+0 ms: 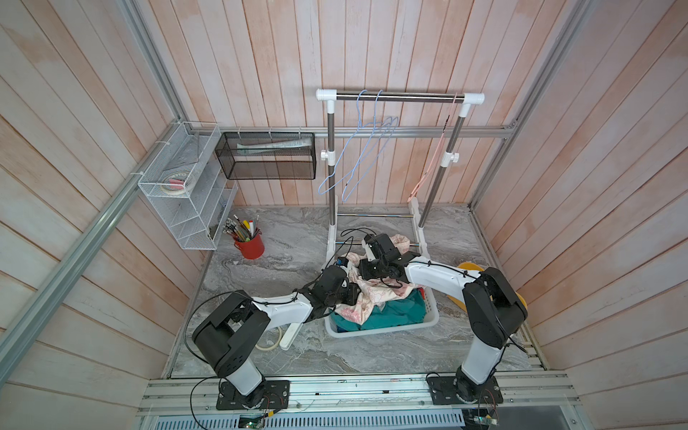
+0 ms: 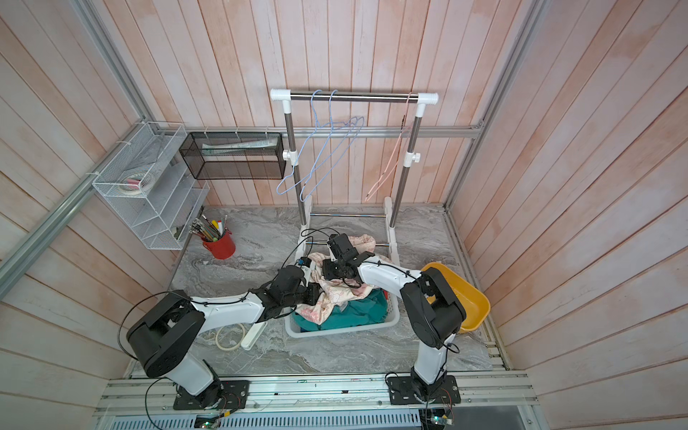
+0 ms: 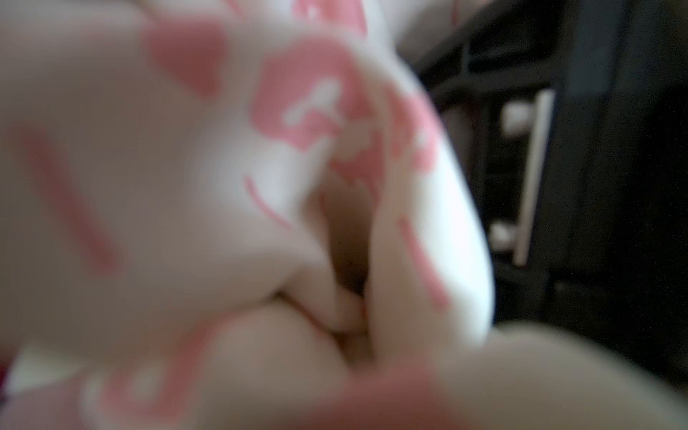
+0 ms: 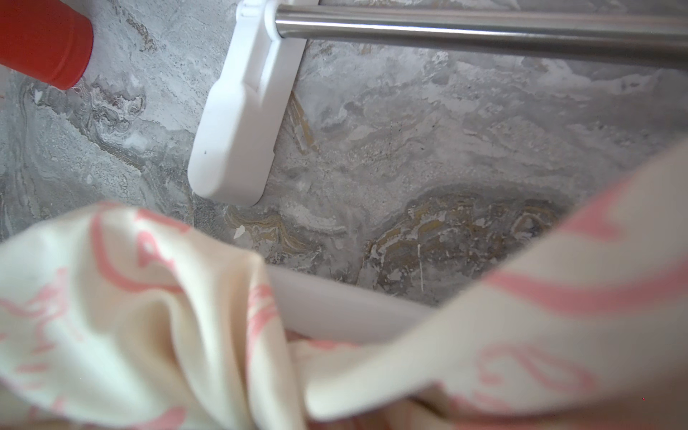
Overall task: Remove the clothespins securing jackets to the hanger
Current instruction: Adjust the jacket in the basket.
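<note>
Both the left hand and right hand are buried in the cream pink-printed jacket over the white basket; their grips cannot be told.

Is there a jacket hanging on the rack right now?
No, the blue hangers and pink hanger hang bare; the jackets lie in the white basket.

The cream jacket blurs across most of the left wrist view; lower centre in both top views it half buries the teal jacket.
</note>
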You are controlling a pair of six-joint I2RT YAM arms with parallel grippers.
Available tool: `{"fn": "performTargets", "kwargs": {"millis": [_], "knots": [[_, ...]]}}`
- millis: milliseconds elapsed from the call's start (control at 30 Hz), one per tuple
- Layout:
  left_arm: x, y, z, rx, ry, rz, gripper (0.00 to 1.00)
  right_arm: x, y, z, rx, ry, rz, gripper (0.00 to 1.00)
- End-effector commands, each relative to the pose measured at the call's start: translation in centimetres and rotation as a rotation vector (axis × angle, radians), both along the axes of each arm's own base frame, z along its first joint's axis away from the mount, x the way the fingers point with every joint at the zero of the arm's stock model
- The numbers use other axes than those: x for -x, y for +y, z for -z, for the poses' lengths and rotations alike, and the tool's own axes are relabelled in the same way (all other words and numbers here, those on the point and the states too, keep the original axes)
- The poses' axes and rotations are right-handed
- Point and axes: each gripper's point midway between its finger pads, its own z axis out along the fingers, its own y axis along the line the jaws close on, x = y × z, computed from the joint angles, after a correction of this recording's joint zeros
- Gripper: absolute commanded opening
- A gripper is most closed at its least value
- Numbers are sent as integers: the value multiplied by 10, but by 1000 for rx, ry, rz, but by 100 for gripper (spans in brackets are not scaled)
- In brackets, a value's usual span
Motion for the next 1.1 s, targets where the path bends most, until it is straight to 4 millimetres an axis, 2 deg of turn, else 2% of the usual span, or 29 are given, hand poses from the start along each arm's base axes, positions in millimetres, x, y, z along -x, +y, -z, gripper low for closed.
{"fn": "performTargets", "kwargs": {"millis": [0, 133, 267, 367, 467, 567, 667, 767, 867, 967, 1067], "knots": [[56, 62, 102, -306, 302, -29, 37, 93, -82, 135, 415, 392, 35, 31], [57, 60, 112, -321, 333, -12, 34, 92, -101, 149, 612, 360, 33, 33], [60, 57, 122, -317, 363, 0, 31, 86, -93, 154, 612, 366, 16, 39], [60, 57, 121, -315, 356, 1, 27, 81, -83, 141, 566, 356, 11, 44], [60, 61, 118, -314, 345, -11, 18, 70, -65, 104, 450, 295, 14, 52], [61, 65, 115, -313, 335, -30, 11, 50, -51, 52, 344, 201, 38, 61], [61, 66, 112, -314, 328, -33, 6, 26, -49, -1, 285, 105, 75, 66], [61, 67, 111, -313, 323, -30, 0, 3, -55, -44, 228, 37, 115, 69], [63, 67, 109, -315, 319, -22, 0, -11, -65, -88, 192, -37, 153, 71], [61, 65, 106, -311, 309, -14, 0, -14, -80, -130, 149, -101, 193, 71], [59, 63, 102, -305, 298, -3, 0, -8, -105, -158, 135, -176, 263, 71]]}}
